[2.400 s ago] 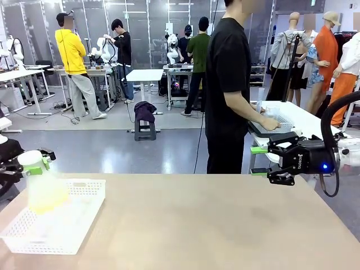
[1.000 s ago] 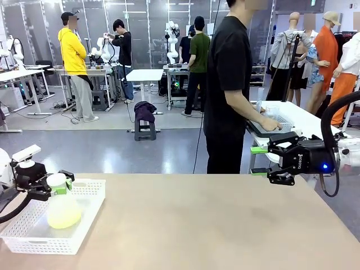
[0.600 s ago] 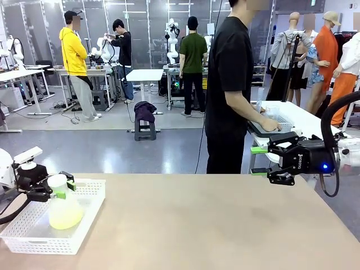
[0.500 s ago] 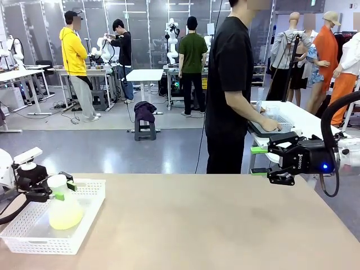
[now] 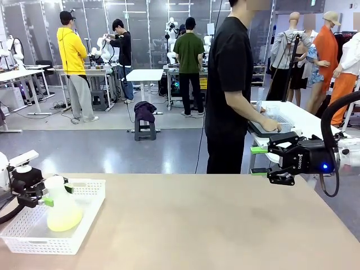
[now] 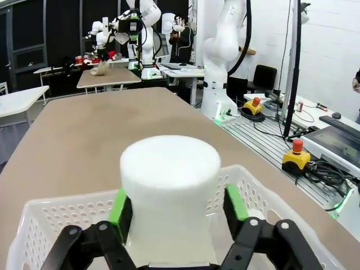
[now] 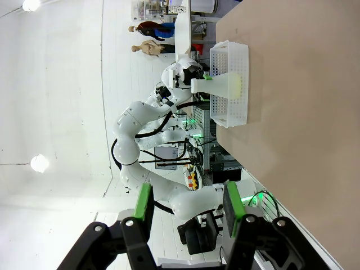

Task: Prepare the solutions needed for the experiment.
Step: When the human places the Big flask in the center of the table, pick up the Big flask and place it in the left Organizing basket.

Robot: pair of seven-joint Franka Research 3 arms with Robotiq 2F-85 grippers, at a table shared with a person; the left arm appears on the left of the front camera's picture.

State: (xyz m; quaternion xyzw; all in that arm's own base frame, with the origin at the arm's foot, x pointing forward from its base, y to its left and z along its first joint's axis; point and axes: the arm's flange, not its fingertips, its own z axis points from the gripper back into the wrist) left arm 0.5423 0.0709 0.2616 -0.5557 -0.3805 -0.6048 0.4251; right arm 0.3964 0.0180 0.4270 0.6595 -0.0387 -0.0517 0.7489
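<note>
A frosted conical flask (image 5: 62,211) with the pale yellow solutions in its base stands upright in the white perforated basket (image 5: 84,225) at the table's left. My left gripper (image 5: 58,194) is open, its green pads on either side of the flask's narrow neck. In the left wrist view the white flask neck (image 6: 170,191) rises between the fingers (image 6: 236,203), with a slim gap at the pads. My right gripper (image 5: 260,161) hovers open with nothing in it over the table's far right edge. The right wrist view, past that right gripper (image 7: 188,208), shows the flask (image 7: 228,84) in the basket (image 7: 236,112) far off.
A person in black (image 5: 230,84) stands beyond the table's far right, hands on a tray (image 5: 275,126) on a white side table. The brown tabletop (image 5: 214,225) stretches bare between the basket and the right arm.
The left gripper's jaws have come down and spread off the flask's neck. The flask now stands in the basket. The right arm is still.
</note>
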